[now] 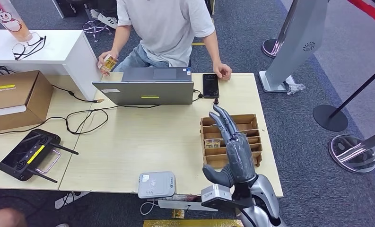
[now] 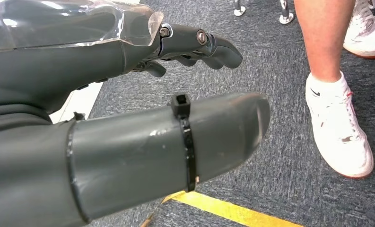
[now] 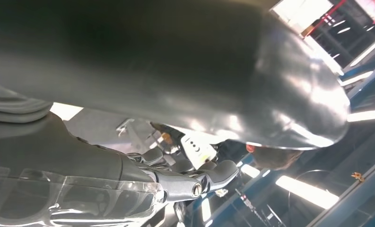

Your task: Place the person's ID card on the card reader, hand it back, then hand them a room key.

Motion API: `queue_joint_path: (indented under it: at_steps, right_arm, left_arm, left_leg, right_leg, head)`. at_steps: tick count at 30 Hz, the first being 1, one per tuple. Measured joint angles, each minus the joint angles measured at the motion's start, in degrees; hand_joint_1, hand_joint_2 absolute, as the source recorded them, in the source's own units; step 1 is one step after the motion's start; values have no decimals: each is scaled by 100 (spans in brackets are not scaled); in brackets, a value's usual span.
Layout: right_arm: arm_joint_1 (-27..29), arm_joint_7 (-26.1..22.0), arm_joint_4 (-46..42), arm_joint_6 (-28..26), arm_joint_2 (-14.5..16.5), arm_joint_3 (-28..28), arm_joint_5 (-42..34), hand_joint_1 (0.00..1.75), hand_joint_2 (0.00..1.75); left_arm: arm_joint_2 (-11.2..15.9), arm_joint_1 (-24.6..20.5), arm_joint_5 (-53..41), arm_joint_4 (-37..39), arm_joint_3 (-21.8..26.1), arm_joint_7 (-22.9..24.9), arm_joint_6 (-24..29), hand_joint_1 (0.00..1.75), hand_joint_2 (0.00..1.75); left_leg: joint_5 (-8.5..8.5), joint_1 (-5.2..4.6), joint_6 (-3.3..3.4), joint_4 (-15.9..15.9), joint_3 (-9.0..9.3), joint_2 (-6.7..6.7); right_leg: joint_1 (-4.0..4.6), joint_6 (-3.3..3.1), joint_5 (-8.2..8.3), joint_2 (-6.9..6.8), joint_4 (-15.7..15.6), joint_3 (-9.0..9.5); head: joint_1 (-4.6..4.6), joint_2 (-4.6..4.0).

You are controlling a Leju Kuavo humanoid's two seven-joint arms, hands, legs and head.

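Right hand [image 1: 232,146] is raised over the cardboard slotted box [image 1: 251,124] at the right end of the tabletop [image 1: 143,137], fingers stretched out straight and close together toward the person [image 1: 164,23], thumb splayed to the side. I see nothing in it. Left hand [image 2: 128,118] hangs low beside the desk over carpet, fingers loosely extended, holding nothing; a person's leg and white shoe [image 2: 339,127] stand close to it.

The card reader [image 1: 156,184] sits at the near edge of the tabletop, nothing on it. The person holds a small yellowish object [image 1: 109,63] near the laptop [image 1: 150,86]; too small to confirm it is the ID card. One card-like item [image 1: 213,143] stands in a slot of the box, likely a room key.

Risks as I judge them:
- The object in the person's grip is well apart from my right hand, and the laptop and phone [image 1: 210,85] lie between; a reach across could clip either.
- Lowering the palm here could crush or drag the light cardboard dividers.
- The reader rests right at the edge; pressing a card onto it could push it off.
- Swinging the left arm up risks hitting the bystander's leg.
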Motion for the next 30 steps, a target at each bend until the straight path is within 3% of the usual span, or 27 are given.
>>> queue_joint_path:
  at_steps: [30]
  right_arm:
    - [311,249,-231,-400,-76,-15,1079,0,0]
  left_arm:
    - [0,0,-144,0,-4,0,-11,0,0]
  left_leg:
    - [0,0,0,0,0,0]
  right_leg:
    - [0,0,0,0,0,0]
  head:
    - [0,0]
